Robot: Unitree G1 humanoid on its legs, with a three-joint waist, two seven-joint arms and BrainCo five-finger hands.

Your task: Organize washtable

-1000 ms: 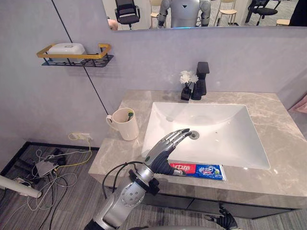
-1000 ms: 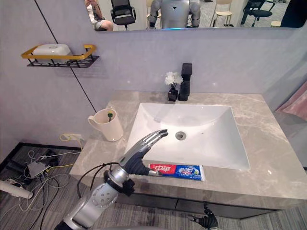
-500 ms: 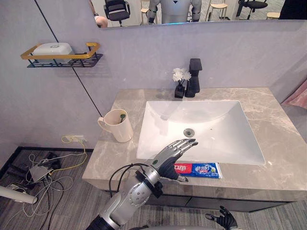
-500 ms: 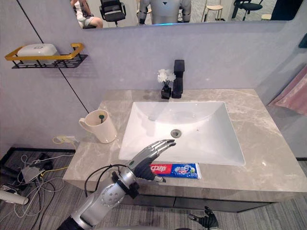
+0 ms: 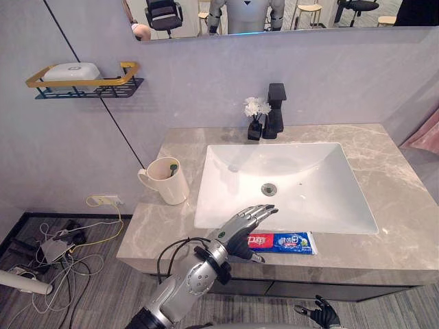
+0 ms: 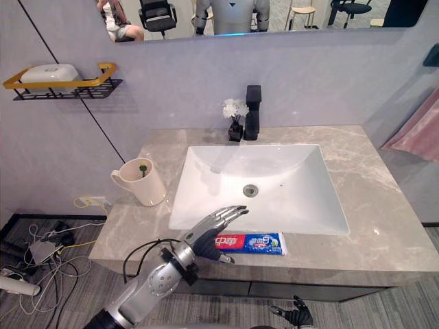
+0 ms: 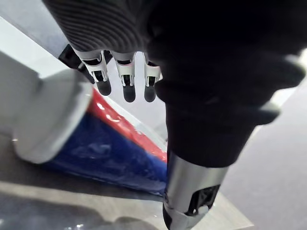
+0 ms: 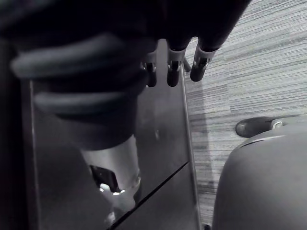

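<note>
Right now the left arm is reaching in from the lower left, forearm angled up over the front edge of the grey marble countertop (image 5: 405, 205). The left hand (image 5: 241, 227) is hovering palm-down above the red end of a red-and-blue toothpaste tube (image 5: 288, 242). Its fingers (image 7: 125, 81) are stretching out almost straight and close together, pointing toward the white rectangular sink basin (image 5: 309, 178). Its thumb is hanging down at the tube's near edge. The hand is gripping nothing; whether the thumb is actually touching the tube, I cannot tell. In the left wrist view the tube's blue and red body (image 7: 115, 153) is lying flat just beneath the fingertips.

The tube is lying lengthwise on the narrow strip of counter between the basin and the counter's front edge, parallel to both.

A cream ceramic mug (image 5: 170, 186) is standing upright on the counter to the left of the basin, with something small and green inside. A black angular faucet (image 5: 276, 116) is standing behind the basin, just beside a small dark vase of white flowers (image 5: 256, 108). A black wire wall shelf with a gold rail (image 5: 130, 75) is carrying a white rounded box (image 5: 72, 70).

The right hand (image 5: 321, 314) is hanging low below the counter, fingers (image 8: 172, 72) loosely extended and holding nothing.
</note>
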